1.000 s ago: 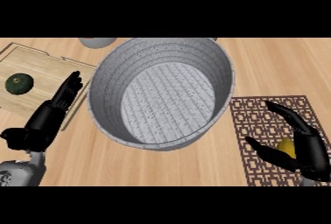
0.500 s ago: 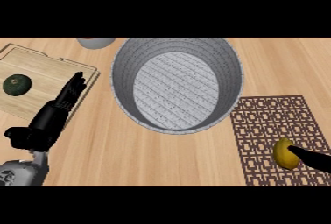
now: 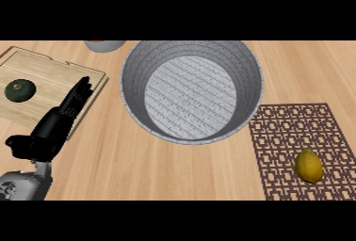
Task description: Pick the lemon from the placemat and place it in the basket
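Note:
A yellow lemon (image 3: 309, 165) lies on the brown lattice placemat (image 3: 287, 131) at the lower right. A large grey basket (image 3: 192, 90) stands upright in the middle, and I see nothing inside it. My left hand (image 3: 55, 124) rests open at the left, fingers straight and pointing up, well apart from the lemon and left of the basket. My right hand does not show anywhere.
A light wooden cutting board (image 3: 42, 80) at the left carries a dark green avocado (image 3: 20, 90). A grey bowl (image 3: 104, 45) peeks in at the top, left of the basket. Bare wooden counter (image 3: 181, 174) stretches between my left hand and the placemat.
My right hand, which was over the lemon on the placemat, has drawn back out of view. The lemon stays on the placemat. My left hand has barely moved.

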`<action>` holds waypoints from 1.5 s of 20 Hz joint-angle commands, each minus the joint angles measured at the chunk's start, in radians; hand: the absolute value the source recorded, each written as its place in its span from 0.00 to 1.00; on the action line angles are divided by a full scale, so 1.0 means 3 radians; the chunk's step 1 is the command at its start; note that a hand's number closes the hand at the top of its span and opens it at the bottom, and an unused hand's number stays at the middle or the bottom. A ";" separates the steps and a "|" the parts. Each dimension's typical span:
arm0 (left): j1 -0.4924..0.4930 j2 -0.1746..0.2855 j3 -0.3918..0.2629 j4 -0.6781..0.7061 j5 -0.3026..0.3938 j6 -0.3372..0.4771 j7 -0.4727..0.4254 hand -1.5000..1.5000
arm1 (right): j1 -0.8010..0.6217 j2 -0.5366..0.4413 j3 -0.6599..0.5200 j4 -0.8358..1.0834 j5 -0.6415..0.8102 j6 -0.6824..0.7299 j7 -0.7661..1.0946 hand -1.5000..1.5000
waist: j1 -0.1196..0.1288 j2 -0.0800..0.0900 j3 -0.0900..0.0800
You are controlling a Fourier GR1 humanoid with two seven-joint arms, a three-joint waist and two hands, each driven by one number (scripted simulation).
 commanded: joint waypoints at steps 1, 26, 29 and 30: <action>0.0137 -0.0074 -0.0022 -0.0061 -0.0054 0.0042 -0.0079 0.50 | 0.0135 -0.0203 -0.0303 -0.0593 -0.0666 0.0553 0.0651 0.00 | 0.0010 -0.0006 0.0010; 0.0110 -0.0378 0.0154 -0.0134 -0.0332 -0.0242 0.0037 0.50 | 0.0322 0.1413 -0.0644 0.0190 0.0733 0.0621 -0.0908 0.00 | 0.0093 0.0020 0.0023; -0.0032 -0.0352 0.0282 0.0003 -0.0312 -0.0327 0.0069 0.50 | 0.0295 0.1596 -0.0426 0.0331 0.1105 0.0406 -0.1027 0.00 | 0.0084 0.0020 0.0022; -0.0159 -0.0400 0.0293 0.0222 -0.0346 -0.0349 -0.0073 0.50 | 0.0037 0.1442 -0.0568 0.0616 0.1006 0.0493 -0.1042 0.00 | 0.0085 0.0024 0.0021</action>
